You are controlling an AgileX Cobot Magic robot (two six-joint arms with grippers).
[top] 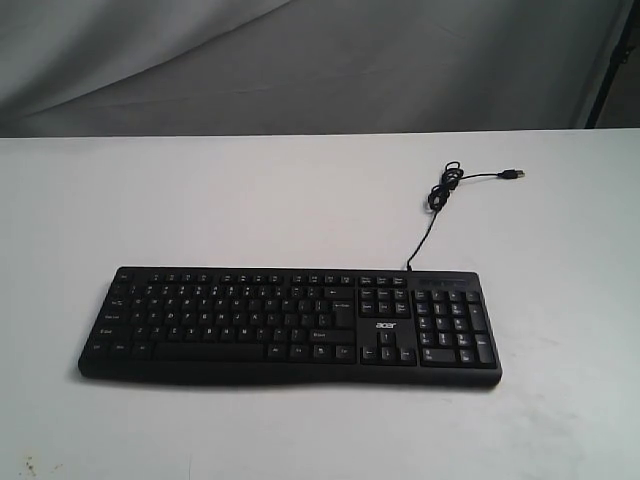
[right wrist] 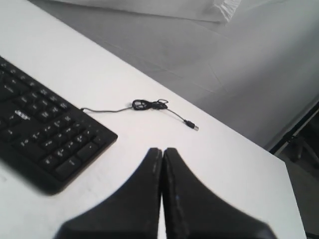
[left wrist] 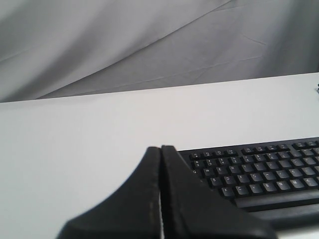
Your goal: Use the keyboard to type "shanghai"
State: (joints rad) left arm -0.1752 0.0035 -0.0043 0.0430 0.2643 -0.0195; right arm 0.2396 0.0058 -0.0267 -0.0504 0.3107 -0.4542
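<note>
The black keyboard (top: 290,325) with white legends and an acer logo lies flat on the white table, number pad to the right. Its thin black cable (top: 440,195) runs back to a loose USB plug (top: 515,174). Neither arm shows in the exterior view. In the left wrist view my left gripper (left wrist: 160,148) is shut and empty, held above the table off the keyboard's (left wrist: 259,172) left end. In the right wrist view my right gripper (right wrist: 162,150) is also shut with nothing in it, beside the number-pad end of the keyboard (right wrist: 45,132), near the cable (right wrist: 149,105).
The white table (top: 200,200) stretches around the keyboard on all sides. A grey cloth backdrop (top: 300,60) hangs behind its far edge. A dark stand (top: 610,70) rises at the far right beyond the table.
</note>
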